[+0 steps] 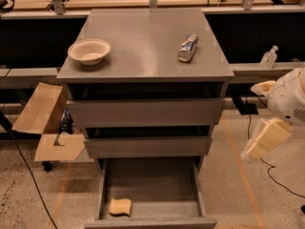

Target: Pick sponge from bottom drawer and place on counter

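Observation:
The pale yellow sponge lies in the front left corner of the bottom drawer, which is pulled open. The grey counter tops the cabinet. My gripper hangs at the right of the cabinet, level with the upper drawers, well above and to the right of the sponge. Its pale yellow fingers stand apart and hold nothing.
A white bowl sits on the counter's left side and a crushed can lies on its right. Open cardboard boxes stand left of the cabinet. A clear bottle stands on a ledge at right. Cables run over the floor.

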`<control>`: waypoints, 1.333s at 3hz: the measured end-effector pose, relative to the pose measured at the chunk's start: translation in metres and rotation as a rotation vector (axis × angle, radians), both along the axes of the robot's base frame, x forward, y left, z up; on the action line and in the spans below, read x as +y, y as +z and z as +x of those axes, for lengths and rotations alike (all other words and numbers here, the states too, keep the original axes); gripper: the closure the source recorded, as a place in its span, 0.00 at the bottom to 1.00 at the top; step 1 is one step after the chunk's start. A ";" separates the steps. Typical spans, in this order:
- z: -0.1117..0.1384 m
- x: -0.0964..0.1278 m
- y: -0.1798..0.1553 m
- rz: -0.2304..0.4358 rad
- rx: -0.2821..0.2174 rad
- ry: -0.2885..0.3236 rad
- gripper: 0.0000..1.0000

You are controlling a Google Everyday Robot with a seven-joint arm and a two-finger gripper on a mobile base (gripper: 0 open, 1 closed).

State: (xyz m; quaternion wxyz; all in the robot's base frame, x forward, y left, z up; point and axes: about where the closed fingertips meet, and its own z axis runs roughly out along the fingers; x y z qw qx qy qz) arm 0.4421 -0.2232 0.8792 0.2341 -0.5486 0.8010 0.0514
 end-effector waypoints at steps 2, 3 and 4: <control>0.023 0.031 -0.084 0.058 0.100 -0.022 0.00; 0.020 0.028 -0.084 0.030 0.111 -0.027 0.00; 0.018 0.033 -0.103 0.016 0.124 -0.020 0.00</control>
